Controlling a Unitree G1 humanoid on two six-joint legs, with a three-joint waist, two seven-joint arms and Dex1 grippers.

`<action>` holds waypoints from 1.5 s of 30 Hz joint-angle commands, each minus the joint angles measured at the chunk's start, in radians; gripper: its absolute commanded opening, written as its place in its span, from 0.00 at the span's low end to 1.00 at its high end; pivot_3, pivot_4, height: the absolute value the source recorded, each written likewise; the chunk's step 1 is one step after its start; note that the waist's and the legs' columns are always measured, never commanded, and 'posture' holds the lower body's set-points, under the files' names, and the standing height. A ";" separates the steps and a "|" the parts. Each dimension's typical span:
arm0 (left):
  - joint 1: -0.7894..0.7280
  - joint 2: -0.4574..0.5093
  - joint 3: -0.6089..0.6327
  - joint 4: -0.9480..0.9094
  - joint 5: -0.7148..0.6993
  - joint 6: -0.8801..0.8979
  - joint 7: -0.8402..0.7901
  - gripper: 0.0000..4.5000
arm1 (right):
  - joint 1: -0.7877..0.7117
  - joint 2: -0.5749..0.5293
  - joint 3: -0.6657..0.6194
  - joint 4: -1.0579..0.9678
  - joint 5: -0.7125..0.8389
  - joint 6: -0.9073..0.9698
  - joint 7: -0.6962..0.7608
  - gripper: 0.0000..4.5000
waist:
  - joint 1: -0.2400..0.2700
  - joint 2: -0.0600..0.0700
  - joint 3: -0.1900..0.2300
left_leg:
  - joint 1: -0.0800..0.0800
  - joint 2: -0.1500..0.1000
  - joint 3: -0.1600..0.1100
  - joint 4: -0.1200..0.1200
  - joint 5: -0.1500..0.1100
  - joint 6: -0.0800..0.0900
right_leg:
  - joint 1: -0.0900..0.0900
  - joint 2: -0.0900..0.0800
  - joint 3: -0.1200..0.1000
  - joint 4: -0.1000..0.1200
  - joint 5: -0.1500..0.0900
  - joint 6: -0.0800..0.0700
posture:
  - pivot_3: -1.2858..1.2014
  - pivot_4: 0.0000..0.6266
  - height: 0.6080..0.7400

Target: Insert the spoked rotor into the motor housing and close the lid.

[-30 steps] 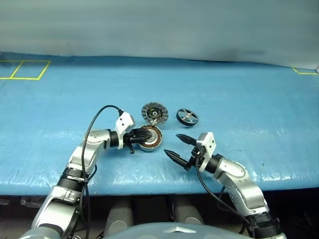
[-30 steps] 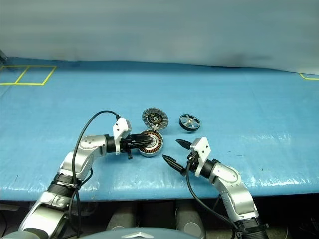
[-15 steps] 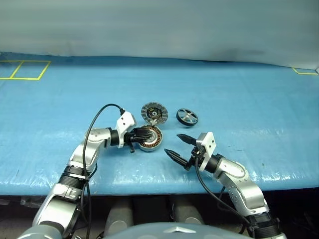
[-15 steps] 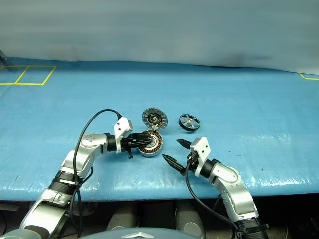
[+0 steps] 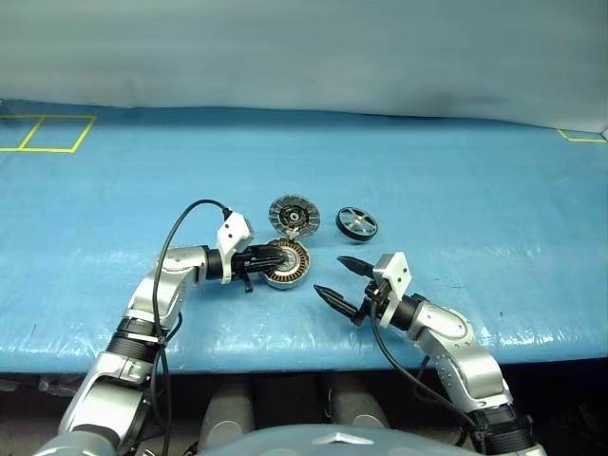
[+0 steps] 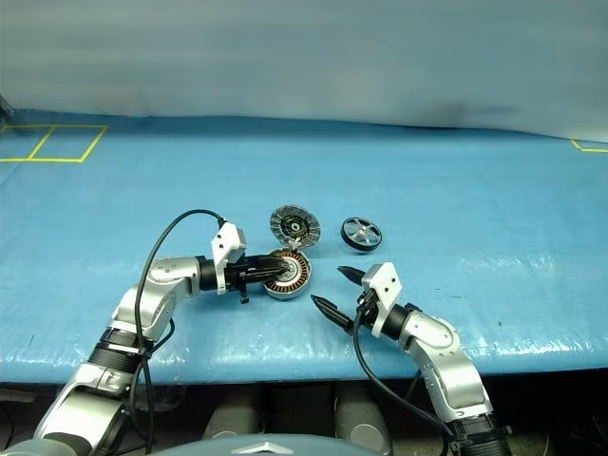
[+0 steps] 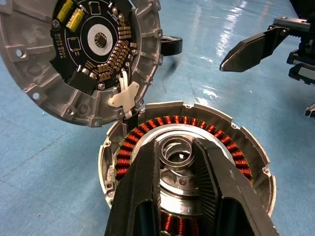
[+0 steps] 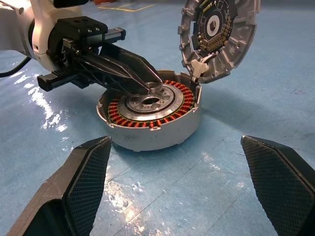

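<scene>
The motor housing (image 5: 288,264), a silver cup ringed with copper windings, lies on the blue table. Its lid (image 5: 294,215) stands tilted open behind it, circuit face showing, joined to the rim by a white tab (image 7: 122,100). My left gripper (image 7: 177,147) reaches in from the left and is shut on the small silver hub ring (image 8: 153,86) at the housing's centre. The spoked rotor (image 5: 356,223), black-rimmed with silver spokes, lies apart to the right of the lid. My right gripper (image 5: 328,275) hovers open just right of the housing, holding nothing.
Blue sheeting covers the table (image 5: 456,190), with its front edge close below my arms. Yellow tape marks (image 5: 47,133) lie at the far left and far right corners. A black cable (image 5: 180,228) loops over my left forearm.
</scene>
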 commanded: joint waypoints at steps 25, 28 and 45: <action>-0.002 -0.002 0.034 -0.049 -0.026 0.015 0.010 0.80 | -0.006 0.003 -0.004 -0.013 0.001 -0.015 -0.001 1.00 | 0.000 0.000 0.000 | 0.000 0.000 0.000 0.000 0.000 0.000 | 0.000 0.000 0.000 0.000 0.000 0.000 | 0.52 0.24 1.00; -0.005 -0.009 0.041 -0.060 -0.047 0.022 0.012 0.80 | -0.008 0.003 -0.004 -0.011 0.000 -0.014 0.000 1.00 | -0.001 0.000 0.000 | 0.000 0.000 0.000 0.000 0.000 0.000 | 0.000 0.000 0.000 0.000 0.000 0.000 | 0.52 0.24 1.00; 0.003 0.001 0.102 -0.109 -0.143 0.099 0.009 0.24 | -0.018 0.009 -0.003 0.003 -0.005 -0.020 -0.001 1.00 | 0.000 0.000 0.000 | 0.000 0.000 0.000 0.000 0.000 0.000 | 0.000 0.000 0.000 0.000 0.000 0.000 | 0.52 0.24 1.00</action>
